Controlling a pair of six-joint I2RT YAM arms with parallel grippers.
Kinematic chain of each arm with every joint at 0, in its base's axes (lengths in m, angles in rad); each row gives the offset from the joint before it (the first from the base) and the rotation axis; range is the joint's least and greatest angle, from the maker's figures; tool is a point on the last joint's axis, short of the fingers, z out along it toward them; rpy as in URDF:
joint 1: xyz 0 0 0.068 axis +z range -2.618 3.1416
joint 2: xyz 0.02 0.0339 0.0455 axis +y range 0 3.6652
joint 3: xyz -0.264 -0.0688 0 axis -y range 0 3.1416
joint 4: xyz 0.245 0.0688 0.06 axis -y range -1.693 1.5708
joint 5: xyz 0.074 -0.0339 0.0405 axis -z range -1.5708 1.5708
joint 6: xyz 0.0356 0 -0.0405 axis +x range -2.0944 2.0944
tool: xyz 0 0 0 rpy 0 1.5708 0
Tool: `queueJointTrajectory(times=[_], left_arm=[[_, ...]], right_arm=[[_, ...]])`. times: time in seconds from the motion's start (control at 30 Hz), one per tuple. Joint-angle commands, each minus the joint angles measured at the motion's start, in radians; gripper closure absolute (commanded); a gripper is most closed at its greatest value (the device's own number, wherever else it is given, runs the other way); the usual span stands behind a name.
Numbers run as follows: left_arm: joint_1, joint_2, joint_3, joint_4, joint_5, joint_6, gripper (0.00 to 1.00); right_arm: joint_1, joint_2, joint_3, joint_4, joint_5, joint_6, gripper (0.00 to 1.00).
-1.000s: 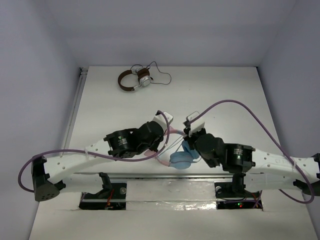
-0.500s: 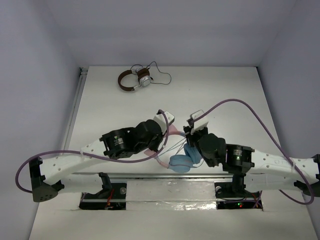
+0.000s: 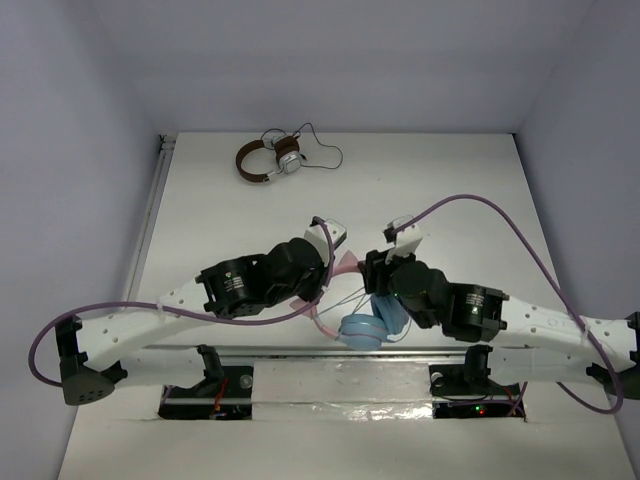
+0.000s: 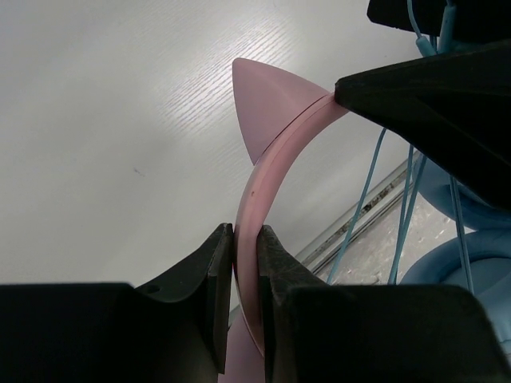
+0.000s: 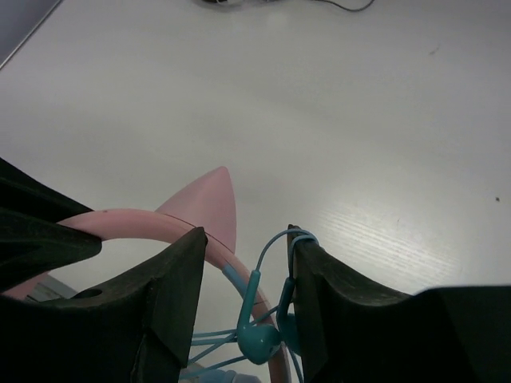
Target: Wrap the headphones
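The headphones [image 3: 358, 326] have a pink cat-ear headband [image 4: 254, 187], light blue ear cups [image 4: 467, 263] and a thin light blue cable [image 4: 363, 199]. They are held up near the table's front edge. My left gripper [image 4: 245, 239] is shut on the headband below the cat ear [image 4: 259, 100]; it also shows in the top view [image 3: 335, 262]. My right gripper [image 5: 246, 235] is open, astride the headband [image 5: 152, 226] beside the cat ear [image 5: 204, 203]. A loop of the cable [image 5: 302, 236] hangs over the tip of its right finger [image 5: 327, 295]. The right gripper also shows in the top view [image 3: 376, 268].
Brown-and-white headphones [image 3: 270, 160] with a black cable lie at the far edge of the white table [image 3: 450, 190]. A metal rail [image 3: 300, 352] runs along the near edge under the ear cups. Grey walls stand on three sides.
My right gripper has turned and opened over the headband, with the cable on it. The ear cups have swung a little toward the near edge. My left gripper still holds the headband.
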Motion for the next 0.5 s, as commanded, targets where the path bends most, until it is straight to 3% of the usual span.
queueJointTrajectory(times=[0.0, 0.23, 0.47], left_arm=[[-0.006, -0.041, 0.024, 0.081, 0.024, -0.076, 1.0], [-0.006, -0.099, -0.033, 0.222, -0.061, -0.198, 1.0], [0.004, -0.099, -0.06, 0.277, -0.06, -0.228, 1.0]], right_arm=[[-0.036, 0.0, 0.101, -0.138, 0.015, 0.149, 0.48], [-0.054, 0.003, 0.094, -0.235, -0.049, 0.373, 0.4], [-0.184, -0.13, 0.079, -0.234, -0.129, 0.474, 0.4]])
